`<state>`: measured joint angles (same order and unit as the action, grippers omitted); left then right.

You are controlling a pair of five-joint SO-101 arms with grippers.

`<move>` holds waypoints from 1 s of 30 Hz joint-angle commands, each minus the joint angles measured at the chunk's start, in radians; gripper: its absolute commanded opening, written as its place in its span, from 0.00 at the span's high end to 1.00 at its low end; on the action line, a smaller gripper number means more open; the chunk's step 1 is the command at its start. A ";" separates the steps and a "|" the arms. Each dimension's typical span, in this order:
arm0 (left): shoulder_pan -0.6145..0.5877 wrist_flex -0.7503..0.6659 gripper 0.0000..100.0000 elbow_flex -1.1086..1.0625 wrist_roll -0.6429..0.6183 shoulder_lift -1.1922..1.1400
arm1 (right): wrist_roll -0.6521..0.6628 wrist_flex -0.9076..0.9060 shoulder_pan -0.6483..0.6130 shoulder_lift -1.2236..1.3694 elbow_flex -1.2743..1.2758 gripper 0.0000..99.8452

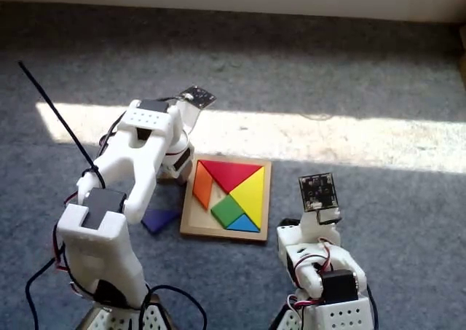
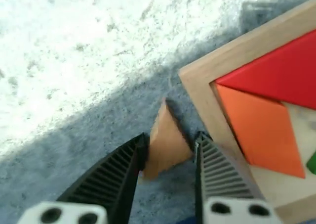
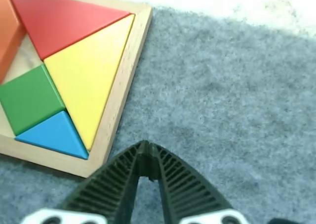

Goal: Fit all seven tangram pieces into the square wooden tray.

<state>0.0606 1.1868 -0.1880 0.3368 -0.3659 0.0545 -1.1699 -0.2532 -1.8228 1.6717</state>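
The square wooden tray [image 1: 222, 234] [image 2: 232, 51] [image 3: 121, 96] lies on the carpet. It holds a red triangle [image 1: 229, 173] [image 3: 59, 21], an orange parallelogram [image 1: 202, 186] [image 2: 261, 130], a yellow triangle [image 1: 251, 195] [image 3: 94, 70], a green square [image 1: 227, 210] and a light blue triangle [image 1: 244, 224]. Bare wood shows between orange and green. My left gripper [image 2: 171, 141] is closing on a small tan triangle [image 2: 165, 132] on the carpet beside the tray's corner. A dark blue piece [image 1: 159, 219] lies left of the tray. My right gripper [image 3: 147, 152] is shut and holds nothing, near the tray's other side.
Grey carpet lies all around, with a bright band of sunlight [image 1: 328, 137] behind the tray. The left arm's body [image 1: 138, 162] hangs over the carpet left of the tray. The right arm's base [image 1: 320, 279] stands at the front right.
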 commanded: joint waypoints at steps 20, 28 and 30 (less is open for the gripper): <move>0.125 0.018 0.91 -0.189 -0.061 0.403 | 0.009 -0.002 0.012 -0.012 0.116 1.00; 0.282 0.012 0.91 -0.239 -0.284 0.464 | 0.009 -0.002 0.012 -0.012 0.116 1.00; 0.309 -0.017 0.91 -0.243 -0.353 0.441 | 0.009 -0.002 0.012 -0.012 0.116 1.00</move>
<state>0.2938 1.2037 -0.4273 0.1020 0.0591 0.0545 -1.1699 -0.2532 -1.8228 1.6717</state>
